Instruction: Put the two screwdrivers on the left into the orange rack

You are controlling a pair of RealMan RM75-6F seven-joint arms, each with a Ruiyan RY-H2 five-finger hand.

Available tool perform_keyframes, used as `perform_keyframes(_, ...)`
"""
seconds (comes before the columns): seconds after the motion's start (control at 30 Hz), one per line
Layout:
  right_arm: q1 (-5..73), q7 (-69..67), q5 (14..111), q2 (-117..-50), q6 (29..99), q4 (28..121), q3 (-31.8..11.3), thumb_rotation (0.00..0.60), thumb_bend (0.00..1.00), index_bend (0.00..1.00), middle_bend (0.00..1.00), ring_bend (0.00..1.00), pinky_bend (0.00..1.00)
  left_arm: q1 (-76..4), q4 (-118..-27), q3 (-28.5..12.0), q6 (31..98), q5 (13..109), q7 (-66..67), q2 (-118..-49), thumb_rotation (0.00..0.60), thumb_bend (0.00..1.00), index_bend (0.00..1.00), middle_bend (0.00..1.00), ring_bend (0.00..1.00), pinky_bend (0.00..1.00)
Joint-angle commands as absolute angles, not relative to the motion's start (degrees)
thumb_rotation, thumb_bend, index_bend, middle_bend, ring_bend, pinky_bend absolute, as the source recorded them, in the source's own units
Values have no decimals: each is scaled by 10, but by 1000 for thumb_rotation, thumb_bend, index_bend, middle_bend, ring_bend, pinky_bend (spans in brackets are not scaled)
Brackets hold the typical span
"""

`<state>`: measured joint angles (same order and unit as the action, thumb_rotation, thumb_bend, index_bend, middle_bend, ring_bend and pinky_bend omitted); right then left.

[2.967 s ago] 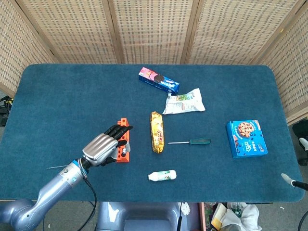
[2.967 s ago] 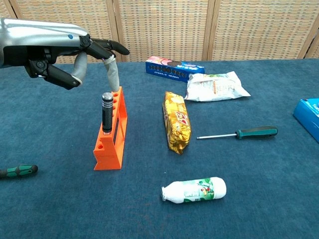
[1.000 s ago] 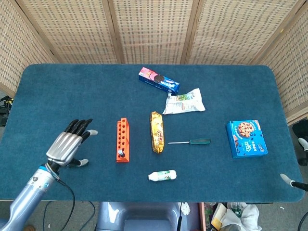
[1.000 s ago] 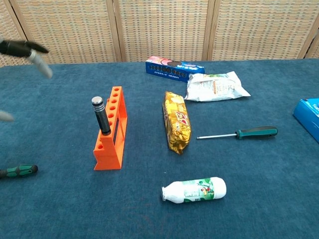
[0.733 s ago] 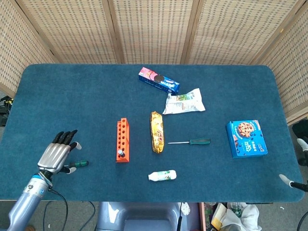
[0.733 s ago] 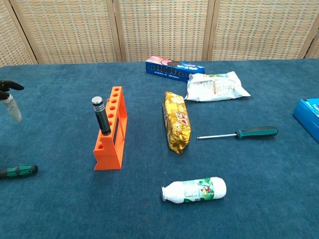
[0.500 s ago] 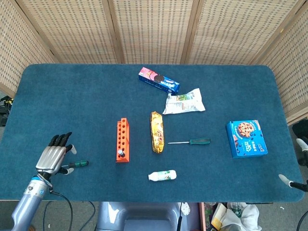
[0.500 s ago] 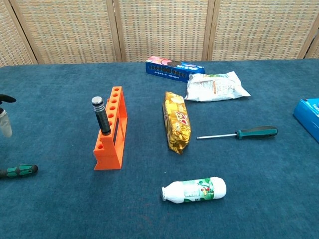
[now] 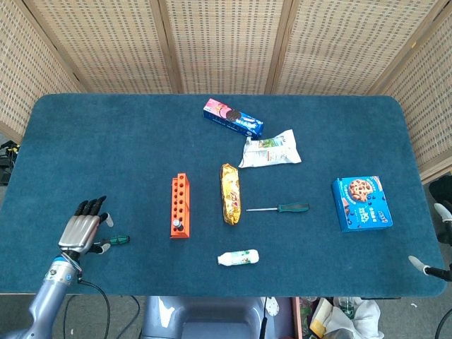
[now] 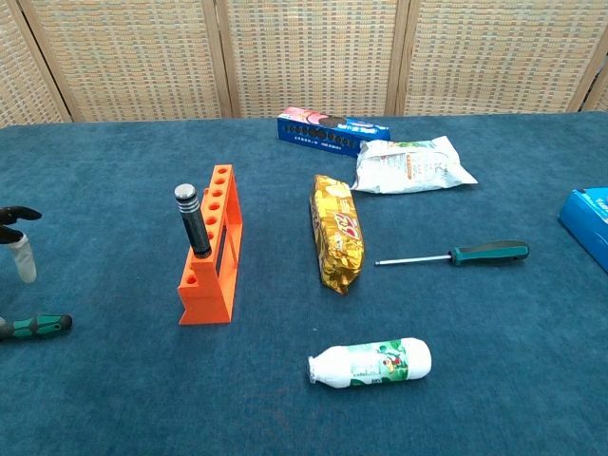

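Left hand [image 9: 83, 227] had pulled back from orange rack [image 9: 179, 206] toward table's near-left edge, fingers apart, empty. Black-handled screwdriver [image 10: 195, 220] stood in rack. Green-handled screwdriver [image 9: 114, 241] lay just at hand's 3 o'clock, axis 3–9. Right hand out of shot; left nearer.

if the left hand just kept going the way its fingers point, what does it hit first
Probably nothing. In the head view the left hand points its fingers toward the table's far edge, over bare blue cloth. The green-handled screwdriver lies beside it and the orange rack further right, both off that line. Height is unclear.
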<state>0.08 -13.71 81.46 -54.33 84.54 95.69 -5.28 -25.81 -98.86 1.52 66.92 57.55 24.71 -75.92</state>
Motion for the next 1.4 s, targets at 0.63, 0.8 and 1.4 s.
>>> perform_keyframes(0.63, 2, -142, 812, -542, 843, 955, -53, 600, 0, 0, 0, 0, 0, -255, -936, 7, 634, 562, 245, -806, 600, 261, 448, 0, 0, 0)
perform_keyframes(0.8, 2, -142, 812, -542, 842, 955, -53, 600, 0, 0, 0, 0, 0, -254, -927, 7, 629, 563, 242, -812, 600, 260, 450, 0, 0, 0)
perform_keyframes(1.4, 4, -157, 812, -538, 834, 953, -52, 600, 0, 0, 0, 0, 0, -248, -913, 2, 628, 567, 252, -834, 600, 298, 532, 0, 0, 0)
